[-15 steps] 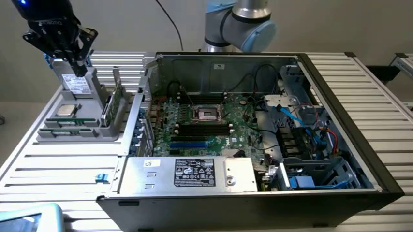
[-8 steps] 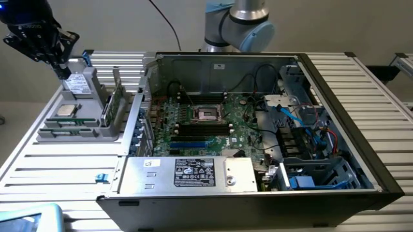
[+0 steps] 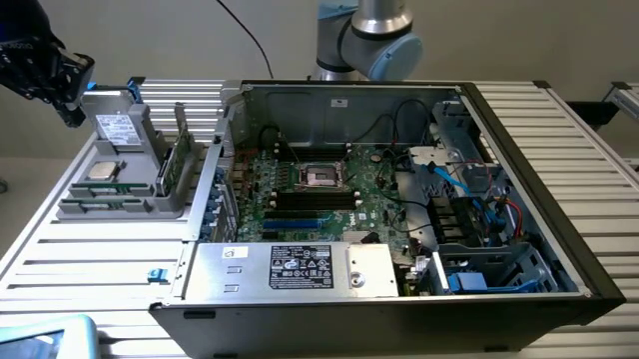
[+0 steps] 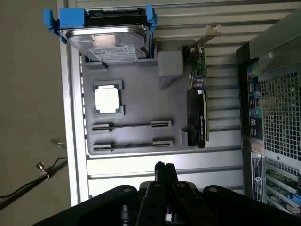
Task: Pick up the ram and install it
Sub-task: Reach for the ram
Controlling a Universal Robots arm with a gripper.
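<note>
Two ram sticks stand on edge in the grooves of a grey holder tray [image 4: 136, 84]; the nearer one [image 4: 131, 143] and the other [image 4: 131, 125] look like thin lines in the wrist view. In the exterior view they lie at the tray's front [image 3: 100, 190]. My gripper [image 4: 164, 170] is shut with nothing between its fingers, and it hangs short of the tray's near edge, apart from the sticks. The exterior view places the gripper [image 3: 70, 112] high at the exterior view's left, above the tray's back corner. The motherboard [image 3: 330, 187] lies in the open computer case with dark memory slots [image 3: 314, 199].
On the tray also sit a hard drive in a blue bracket [image 4: 110, 37], a square silver processor [image 4: 108, 100] and an upright graphics card [image 4: 197, 110]. The case's perforated wall [image 4: 277, 108] stands beside the tray. A power supply [image 3: 299, 271] fills the case's front.
</note>
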